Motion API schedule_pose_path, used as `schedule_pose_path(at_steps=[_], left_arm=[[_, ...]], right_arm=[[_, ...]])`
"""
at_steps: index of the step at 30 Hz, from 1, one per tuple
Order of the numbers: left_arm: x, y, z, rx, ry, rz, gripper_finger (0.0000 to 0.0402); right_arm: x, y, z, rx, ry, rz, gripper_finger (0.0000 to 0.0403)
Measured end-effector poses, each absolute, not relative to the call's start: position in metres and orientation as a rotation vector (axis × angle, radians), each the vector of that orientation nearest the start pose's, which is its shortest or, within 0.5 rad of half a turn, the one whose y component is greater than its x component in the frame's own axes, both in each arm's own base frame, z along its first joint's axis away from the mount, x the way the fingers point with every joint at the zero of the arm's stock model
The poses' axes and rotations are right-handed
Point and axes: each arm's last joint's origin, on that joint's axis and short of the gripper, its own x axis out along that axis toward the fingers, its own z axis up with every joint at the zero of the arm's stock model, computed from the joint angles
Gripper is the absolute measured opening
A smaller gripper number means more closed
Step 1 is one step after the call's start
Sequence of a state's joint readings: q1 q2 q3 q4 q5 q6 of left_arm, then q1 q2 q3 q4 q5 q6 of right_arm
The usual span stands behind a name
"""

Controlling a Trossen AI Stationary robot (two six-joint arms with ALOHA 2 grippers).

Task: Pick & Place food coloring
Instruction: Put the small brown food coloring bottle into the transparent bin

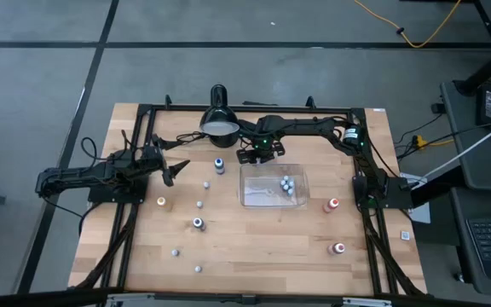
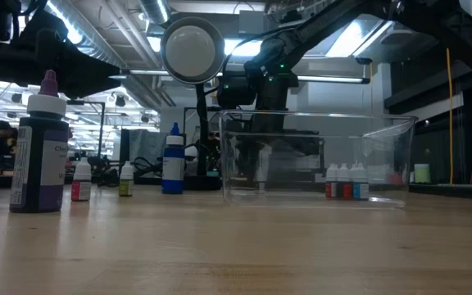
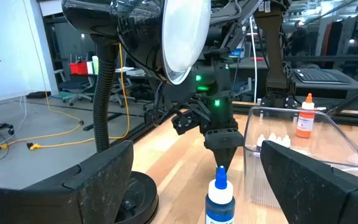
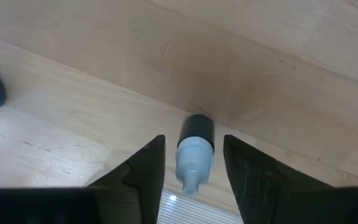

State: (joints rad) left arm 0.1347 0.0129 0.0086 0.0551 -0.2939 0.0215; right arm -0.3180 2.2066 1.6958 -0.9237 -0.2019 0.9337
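Note:
My right gripper (image 1: 258,157) points down at the table just beyond the far left corner of the clear tray (image 1: 244,183). Its open fingers stand on either side of a tiny food coloring bottle (image 4: 196,146) with a pale cap and a dark body. A strip of wood shows on each side of the bottle. The cap points up at the camera and the dark end is toward the table. Several small bottles (image 1: 287,185) stand in the tray's right part. My left gripper (image 1: 170,169) waits open and level at the table's left, with nothing between its fingers.
A black dome lamp (image 1: 219,119) stands at the far edge, beside my right arm. A blue-topped bottle (image 1: 219,165) stands left of the tray, and several tiny bottles (image 1: 198,223) are scattered over the near left. Two red-topped bottles (image 1: 333,205) stand right of the tray.

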Motion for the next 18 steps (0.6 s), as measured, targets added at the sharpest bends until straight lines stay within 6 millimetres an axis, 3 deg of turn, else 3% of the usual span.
schedule_pose_path(at_steps=[11,18], left_arm=[[0.0946,0.0213,0.1708,0.017,-0.047,0.429,0.0347],[0.0946,0.0213,0.1708,0.017,-0.047,0.429,0.0347]], right_arm=[[0.4129,-0.1298,0.1537,1.137,1.270,-0.756,0.0076],[0.4088,-0.1300,0.1586,1.084,1.291,-0.797,0.0085]])
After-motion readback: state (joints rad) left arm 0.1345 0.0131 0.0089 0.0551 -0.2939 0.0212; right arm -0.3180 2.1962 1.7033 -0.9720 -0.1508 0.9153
